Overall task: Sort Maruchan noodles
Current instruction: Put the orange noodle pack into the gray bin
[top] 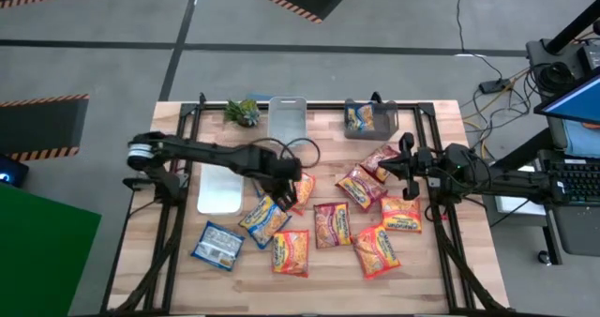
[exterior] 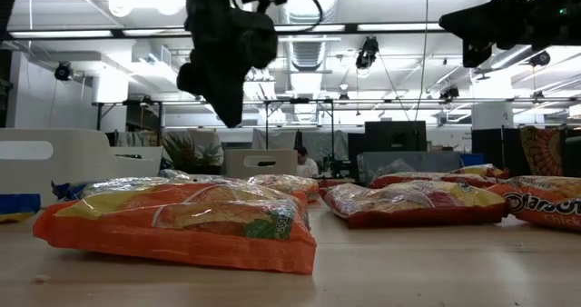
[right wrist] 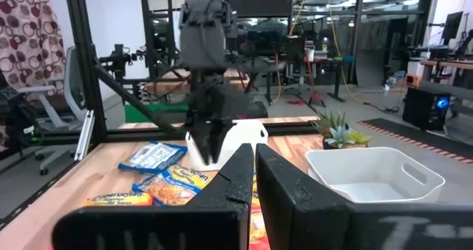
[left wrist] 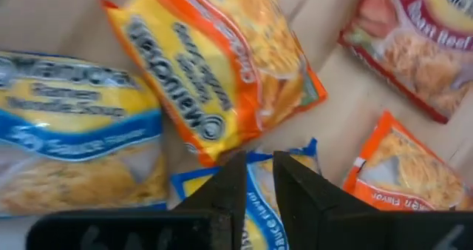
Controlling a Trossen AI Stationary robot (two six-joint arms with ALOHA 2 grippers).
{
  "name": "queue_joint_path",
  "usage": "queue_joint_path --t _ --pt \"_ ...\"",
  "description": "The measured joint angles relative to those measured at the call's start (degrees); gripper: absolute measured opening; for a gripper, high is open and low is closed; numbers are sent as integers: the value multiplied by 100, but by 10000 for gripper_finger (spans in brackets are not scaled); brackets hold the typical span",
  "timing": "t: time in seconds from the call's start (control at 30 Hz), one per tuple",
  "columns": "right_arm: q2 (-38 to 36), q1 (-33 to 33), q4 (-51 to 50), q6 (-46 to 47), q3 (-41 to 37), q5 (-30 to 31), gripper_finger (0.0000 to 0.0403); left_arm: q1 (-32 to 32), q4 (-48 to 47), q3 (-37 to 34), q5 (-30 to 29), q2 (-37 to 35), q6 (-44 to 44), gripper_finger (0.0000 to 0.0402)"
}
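Observation:
Several Maruchan noodle packets lie flat on the wooden table: orange-yellow ones (top: 265, 218), red-pink ones (top: 333, 225) and a blue one (top: 217, 245). One more packet lies in a clear bin (top: 368, 118) at the far edge. My left gripper (top: 281, 188) hangs slightly open and empty well above the table (exterior: 224, 89). It points down over an orange-yellow packet (left wrist: 222, 72) and a blue-and-yellow packet (left wrist: 277, 205). My right gripper (top: 405, 158) is shut and empty, high over the red-pink packets (top: 380, 162) at the right.
A white bin (top: 220, 188) lies left of my left gripper. An empty clear bin (top: 288, 118) and a small green plant (top: 244, 111) stand at the far edge. Black frame rails run along the table's left and right sides. Bare wood (top: 319, 294) shows near the front edge.

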Motion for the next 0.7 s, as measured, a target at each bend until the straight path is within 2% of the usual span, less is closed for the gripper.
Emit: queue_joint_path --t 0.13,0.37,0.47,0.53,0.7 --pt "17 0 -31 5 0 0 9 -4 -18 257 -46 391 -2 99" --pt "20 0 -160 11 0 1 9 9 -19 253 -1624 578 -440 192" --pt "20 0 -264 23 0 0 9 32 29 184 -1983 573 -653 223" --pt "20 0 -297 28 0 0 9 31 395 15 -2179 567 -874 236" --pt "17 0 -300 75 0 0 9 32 1268 -586 -2198 568 -1215 246"
